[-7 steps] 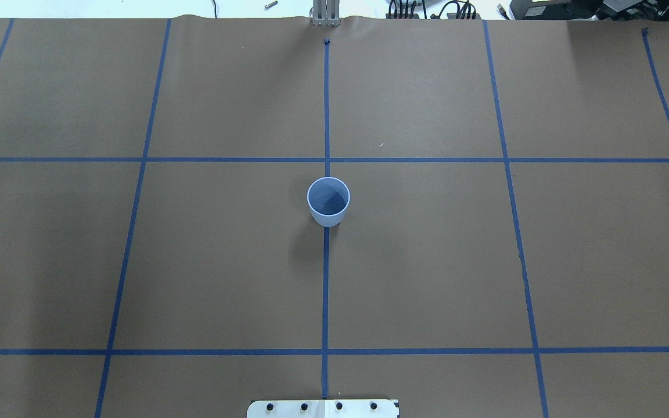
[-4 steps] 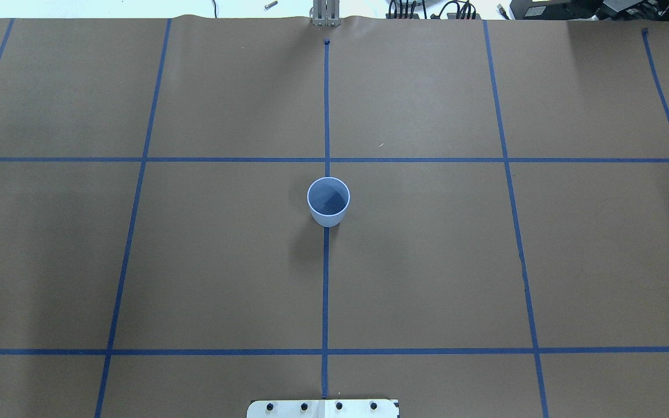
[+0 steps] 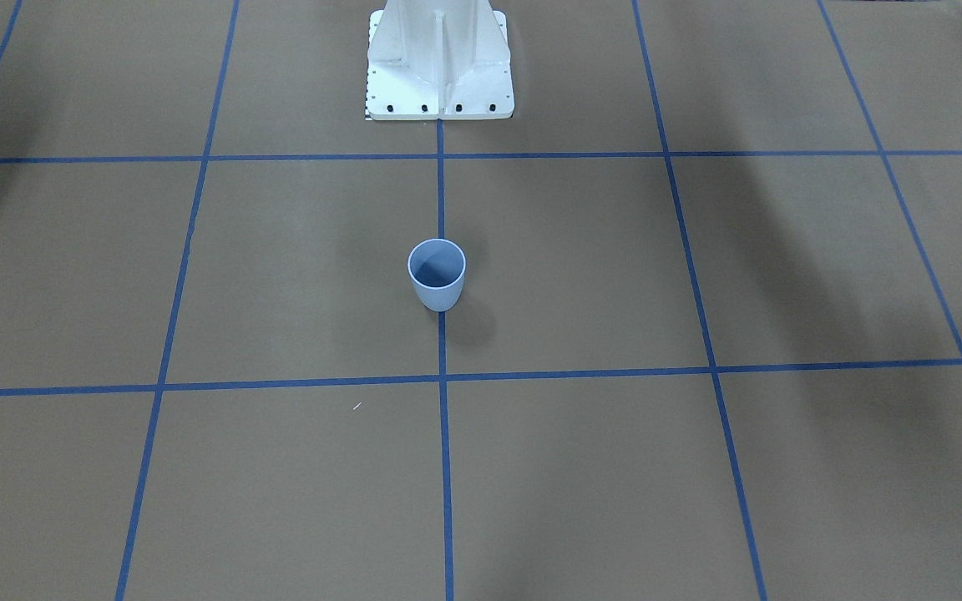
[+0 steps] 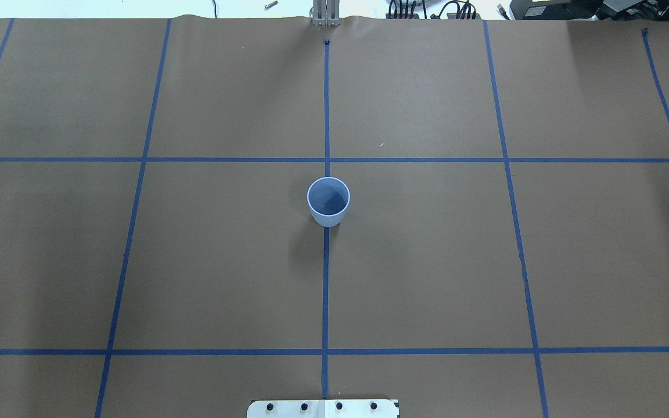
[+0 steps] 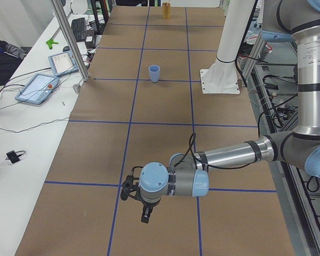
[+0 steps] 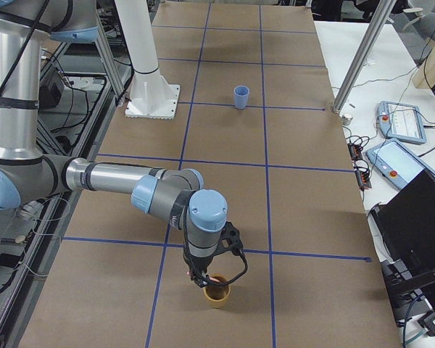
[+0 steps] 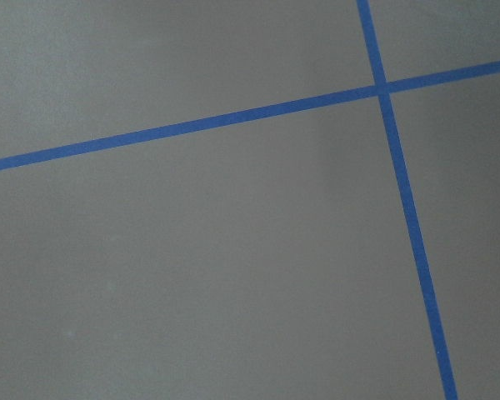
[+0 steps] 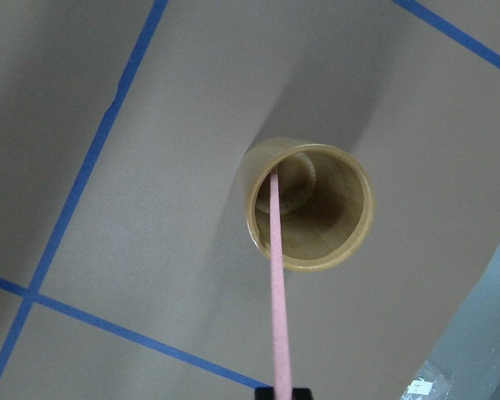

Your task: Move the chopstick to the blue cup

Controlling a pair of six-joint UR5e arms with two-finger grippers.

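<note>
The long, thin pale-pink chopstick (image 8: pixel 277 292) stands almost upright. Its low end is inside a round tan cup (image 8: pixel 317 263) and its top end is by the right arm's fingers (image 6: pixel 196 279). Those are closed on the chopstick, and the left arm's fingers (image 5: pixel 145 215) are open. The small pale-blue plastic cup (image 4: pixel 327 220) has stayed put mid-worktop (image 4: pixel 427 261).

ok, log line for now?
right gripper: above tan cup | chopstick: tip in tan cup | blue cup: empty | left gripper: over bare table
</note>
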